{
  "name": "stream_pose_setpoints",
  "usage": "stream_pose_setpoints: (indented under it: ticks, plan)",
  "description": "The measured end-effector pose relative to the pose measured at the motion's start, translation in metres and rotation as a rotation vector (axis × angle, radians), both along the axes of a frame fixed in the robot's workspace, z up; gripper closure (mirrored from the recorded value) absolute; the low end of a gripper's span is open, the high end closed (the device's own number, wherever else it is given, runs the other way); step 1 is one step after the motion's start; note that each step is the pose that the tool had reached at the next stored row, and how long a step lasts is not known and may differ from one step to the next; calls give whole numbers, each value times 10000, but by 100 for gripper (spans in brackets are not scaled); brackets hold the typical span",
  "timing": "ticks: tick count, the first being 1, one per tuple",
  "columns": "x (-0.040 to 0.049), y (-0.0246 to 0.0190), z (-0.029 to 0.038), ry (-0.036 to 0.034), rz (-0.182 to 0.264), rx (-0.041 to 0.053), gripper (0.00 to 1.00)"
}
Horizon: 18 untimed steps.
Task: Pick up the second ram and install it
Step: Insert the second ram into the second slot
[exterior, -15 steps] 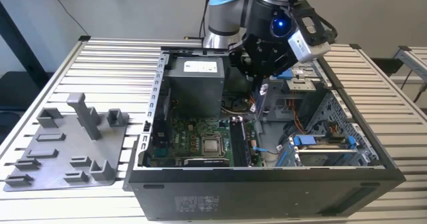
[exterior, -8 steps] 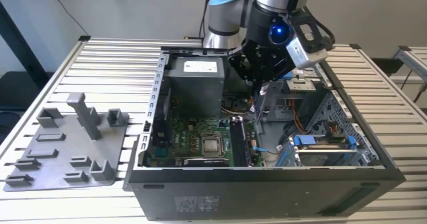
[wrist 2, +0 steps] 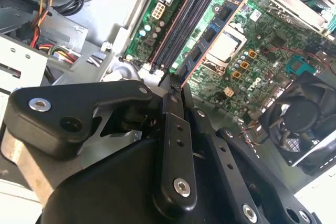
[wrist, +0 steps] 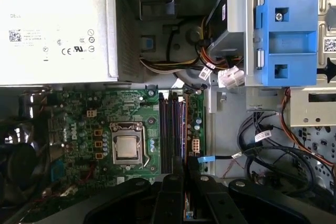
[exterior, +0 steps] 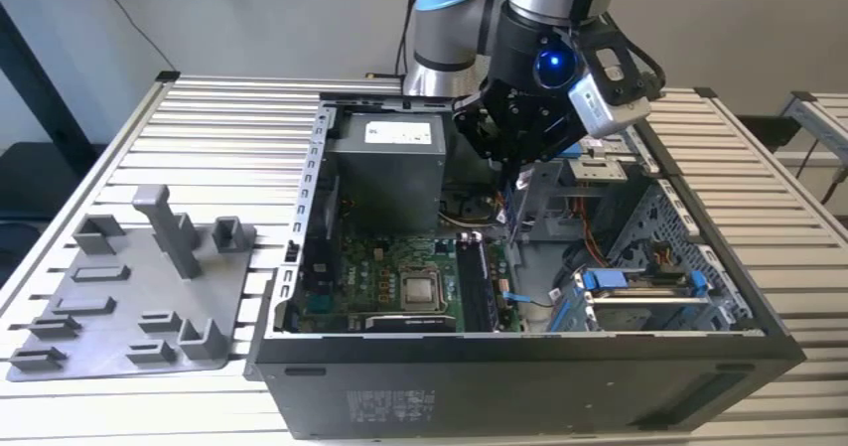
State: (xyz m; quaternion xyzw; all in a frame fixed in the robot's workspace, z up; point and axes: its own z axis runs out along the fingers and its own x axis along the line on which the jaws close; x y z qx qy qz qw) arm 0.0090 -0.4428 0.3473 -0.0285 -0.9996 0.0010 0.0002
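My gripper [exterior: 514, 166] hangs inside the open computer case [exterior: 530, 367], above the motherboard [exterior: 384, 277]. Its fingers are shut on the second ram [wrist 2: 209, 31], a thin blue board with dark chips that sticks out from the fingertips toward the motherboard. In the first wrist view the ram [wrist: 185, 129] appears edge-on as a thin line running from my gripper [wrist: 184, 176] over the long dark memory slots [wrist: 170, 127]. In the second wrist view my gripper [wrist 2: 171, 85] clamps the board's near end, and the memory slots [wrist 2: 184, 19] lie just beside it.
A grey power supply [exterior: 384, 158] fills the case's back corner. The processor socket [wrist: 128, 147] sits beside the slots, and a black fan [wrist 2: 299, 119] lies further along. Blue drive brackets [exterior: 636, 282] and cable bundles [wrist: 262, 145] occupy the other side. A grey holder tray [exterior: 133, 297] lies outside the case.
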Motion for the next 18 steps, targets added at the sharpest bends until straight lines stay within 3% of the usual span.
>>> stream_pose_setpoints:
  ticks: [7,18]
  plan:
    - [0,0,-9,-3,-3,-2,86]
    - [-2,0,-200,-4,89,-17,86]
